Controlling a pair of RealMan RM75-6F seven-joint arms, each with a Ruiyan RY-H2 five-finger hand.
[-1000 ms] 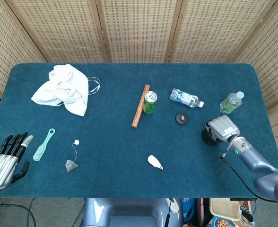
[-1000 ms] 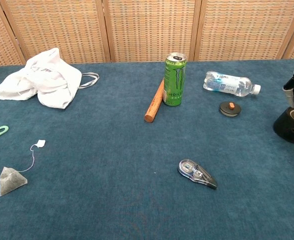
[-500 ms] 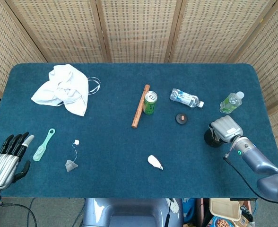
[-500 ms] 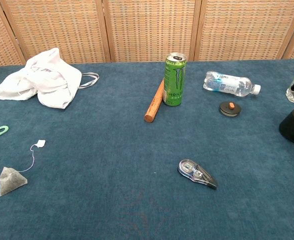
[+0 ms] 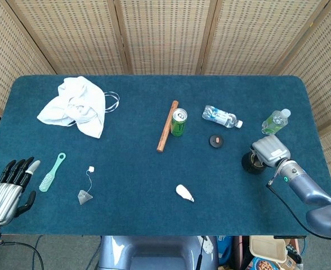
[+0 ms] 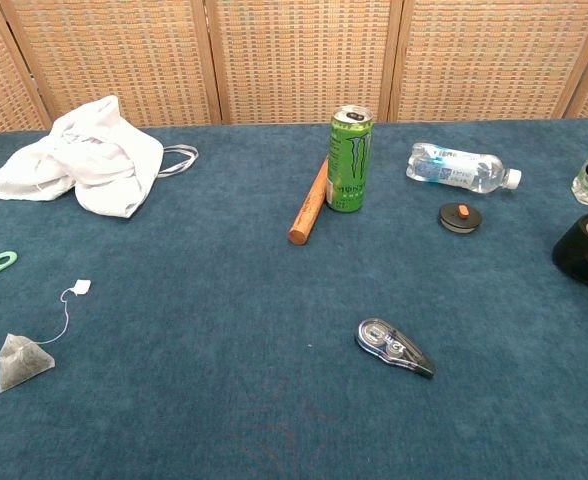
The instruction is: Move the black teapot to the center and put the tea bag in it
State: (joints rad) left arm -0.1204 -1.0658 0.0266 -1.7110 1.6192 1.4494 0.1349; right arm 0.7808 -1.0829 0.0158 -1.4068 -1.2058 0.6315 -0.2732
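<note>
Teapot sits far right on the worktop, covered from above by the right hand, finger state not discernible; tea bag lies near left beside the idle left hand, fingers apart, holding nothing.

- The right hand has drifted a little further toward the right table edge over the last second
- The black teapot under it is still partly cut off in the chest view
- From the chest, the hand's fingers have nearly gone out of frame
</note>
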